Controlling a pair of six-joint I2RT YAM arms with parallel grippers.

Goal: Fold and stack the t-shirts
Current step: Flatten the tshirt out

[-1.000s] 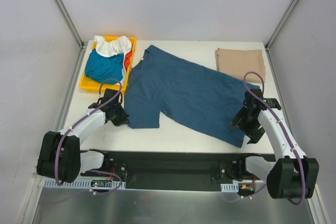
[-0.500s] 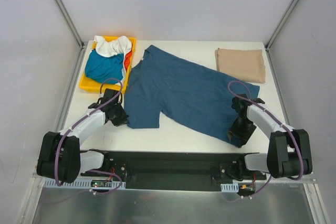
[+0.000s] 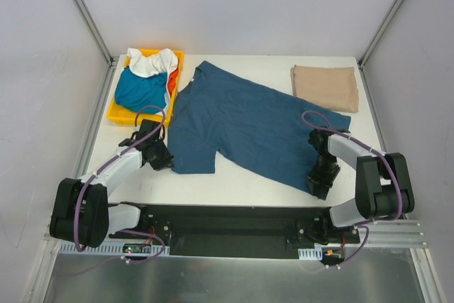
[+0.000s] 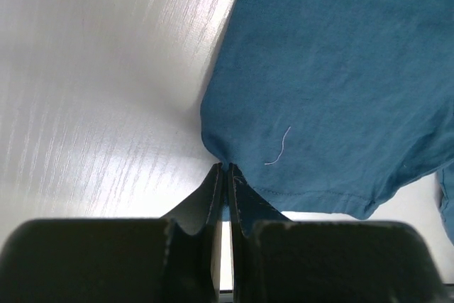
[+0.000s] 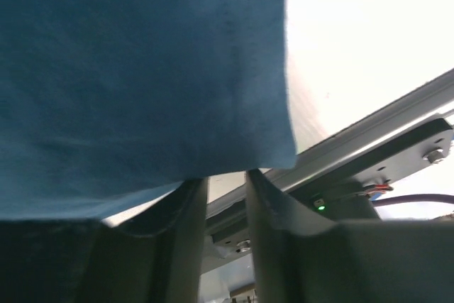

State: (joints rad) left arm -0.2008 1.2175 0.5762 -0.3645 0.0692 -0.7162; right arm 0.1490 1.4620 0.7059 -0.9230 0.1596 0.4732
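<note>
Though crumpled, three t-shirts (image 3: 142,86) in yellow tray (image 3: 115,113).

left gripper (image 4: 225,169) is pinched tight, arm stretched low; right gripper (image 5: 225,179) points down, jaws seemingly parted slightly.

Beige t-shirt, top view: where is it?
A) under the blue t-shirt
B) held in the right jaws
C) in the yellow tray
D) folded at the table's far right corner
D: the beige t-shirt lies folded flat at the far right corner of the table, beside the blue t-shirt rather than under it, and far from the yellow tray.
</note>
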